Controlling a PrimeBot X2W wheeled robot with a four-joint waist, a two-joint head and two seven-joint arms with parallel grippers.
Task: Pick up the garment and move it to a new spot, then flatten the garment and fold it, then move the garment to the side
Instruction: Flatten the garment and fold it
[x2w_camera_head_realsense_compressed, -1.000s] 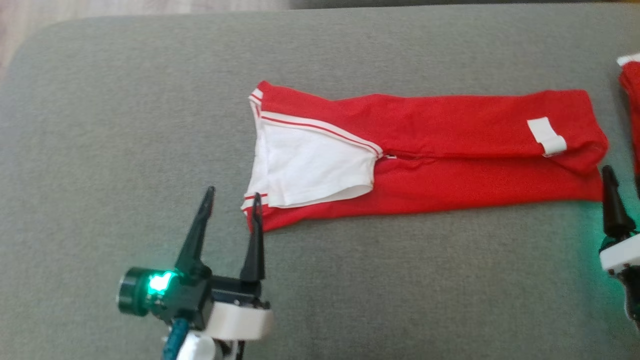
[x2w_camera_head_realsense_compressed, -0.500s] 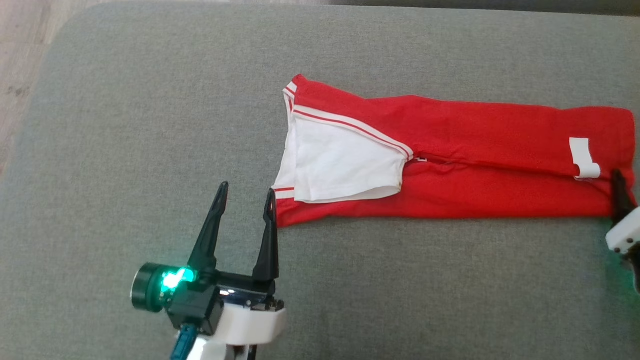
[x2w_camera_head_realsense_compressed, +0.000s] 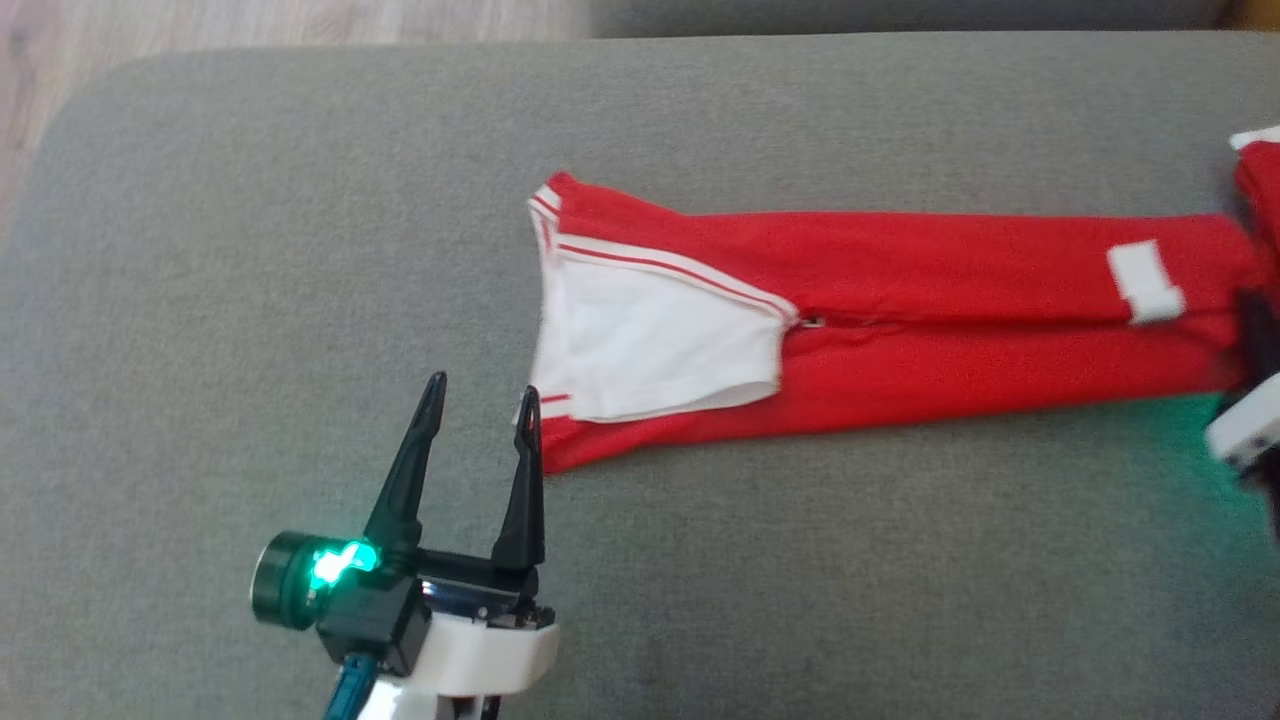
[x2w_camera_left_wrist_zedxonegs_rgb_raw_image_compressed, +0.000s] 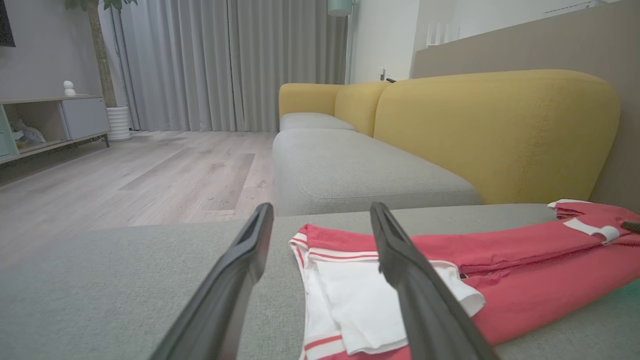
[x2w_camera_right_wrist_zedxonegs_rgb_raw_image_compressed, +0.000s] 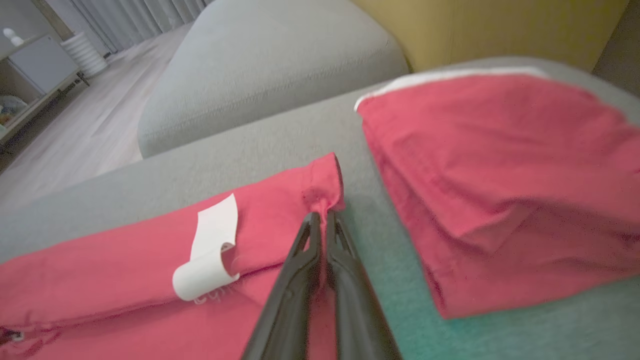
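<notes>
The garment (x2w_camera_head_realsense_compressed: 900, 300) is red with white stripes and a white lining, and lies in a long strip across the grey cushion (x2w_camera_head_realsense_compressed: 300, 250). My left gripper (x2w_camera_head_realsense_compressed: 481, 388) stands open at its lower left corner, the right finger over the striped hem. In the left wrist view the garment (x2w_camera_left_wrist_zedxonegs_rgb_raw_image_compressed: 525, 270) lies beyond and to the right of the open left gripper (x2w_camera_left_wrist_zedxonegs_rgb_raw_image_compressed: 321, 206). My right gripper (x2w_camera_right_wrist_zedxonegs_rgb_raw_image_compressed: 320, 216) is shut on the bunched edge at the right end of the garment (x2w_camera_right_wrist_zedxonegs_rgb_raw_image_compressed: 125, 265), just right of a curled white label (x2w_camera_right_wrist_zedxonegs_rgb_raw_image_compressed: 210, 250). In the head view the right gripper (x2w_camera_head_realsense_compressed: 1256, 325) sits at the frame's right edge.
A second red folded cloth (x2w_camera_right_wrist_zedxonegs_rgb_raw_image_compressed: 500, 175) lies just right of the pinched end, also at the head view's right edge (x2w_camera_head_realsense_compressed: 1262, 170). A yellow sofa back (x2w_camera_left_wrist_zedxonegs_rgb_raw_image_compressed: 500, 130) and another grey seat (x2w_camera_left_wrist_zedxonegs_rgb_raw_image_compressed: 350, 170) stand beyond. Wooden floor (x2w_camera_head_realsense_compressed: 250, 20) lies past the cushion's rounded far-left corner.
My right gripper has shut on the garment's right end, which now looks drawn tighter. The head camera has shifted. The left gripper stays open at the same corner.
</notes>
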